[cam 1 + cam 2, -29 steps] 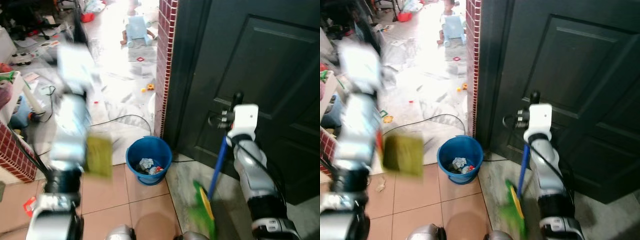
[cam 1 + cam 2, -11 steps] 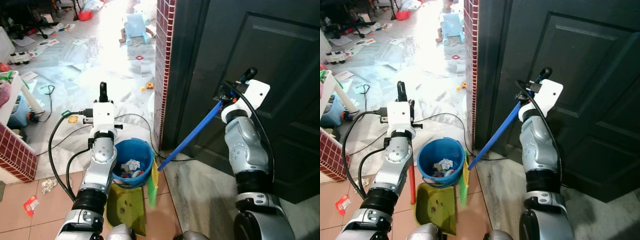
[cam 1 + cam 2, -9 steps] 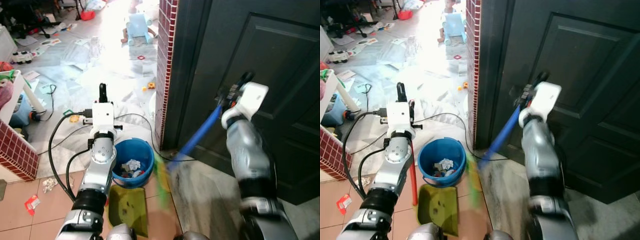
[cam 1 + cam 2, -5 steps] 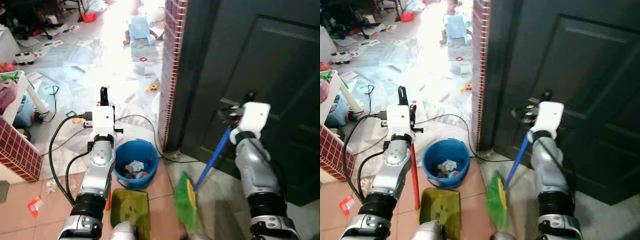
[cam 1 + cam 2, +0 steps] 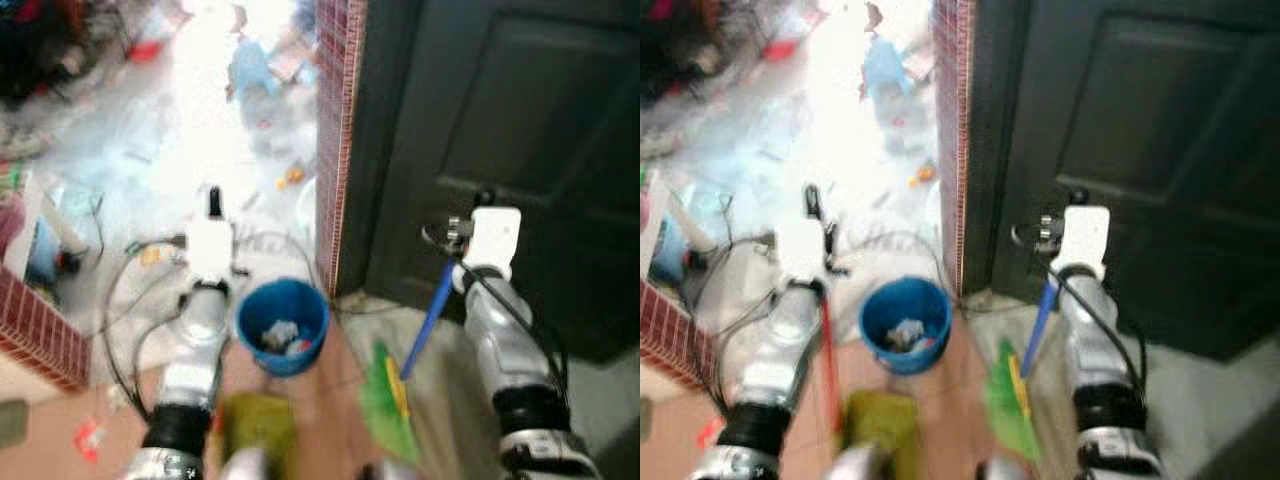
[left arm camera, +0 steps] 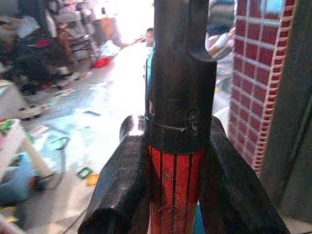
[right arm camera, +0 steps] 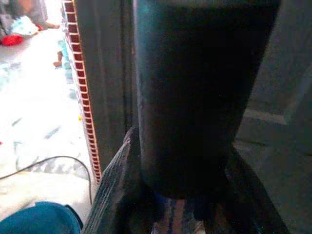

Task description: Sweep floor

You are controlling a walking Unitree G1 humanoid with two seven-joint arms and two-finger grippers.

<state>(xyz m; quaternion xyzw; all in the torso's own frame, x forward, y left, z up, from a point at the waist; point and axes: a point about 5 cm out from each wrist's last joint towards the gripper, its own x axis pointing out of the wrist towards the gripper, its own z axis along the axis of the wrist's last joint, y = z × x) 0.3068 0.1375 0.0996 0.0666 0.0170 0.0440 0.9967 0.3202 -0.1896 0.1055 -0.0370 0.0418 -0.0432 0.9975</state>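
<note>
Two tools are in hand, and both head views are smeared with motion. Well to the left of the blue bucket (image 5: 283, 325), near the low brick wall (image 5: 35, 330), a red scrap (image 5: 88, 437) lies unswept on the tiles. Nearer the bucket, the left arm (image 5: 200, 315) rises just beside it, and in the left wrist view the left jaws are clamped on the red dustpan handle (image 6: 175, 187), which is held upright. The yellow-green dustpan (image 5: 258, 425) sits on the floor on the robot's side of the bucket, as it did half a second ago. The bucket itself holds crumpled paper and small litter.

Right of the bucket is where things have changed. A second ago the green broom head (image 5: 385, 400) was tucked against the bucket over the pan, with the blue broom shaft (image 5: 430, 310) leaning far across. Now the head has swung away to the grey floor in front of the dark door (image 5: 520, 150), apart from the bucket, and the shaft stands much steeper. The right arm (image 5: 500, 330) carries it, and the right jaws are closed tight on the shaft's top in the right wrist view.

My reading is that one stroke into the pan is finished and the broom is drawn back for the next; with debris left beyond the bucket, the sweeping is far from done
</note>
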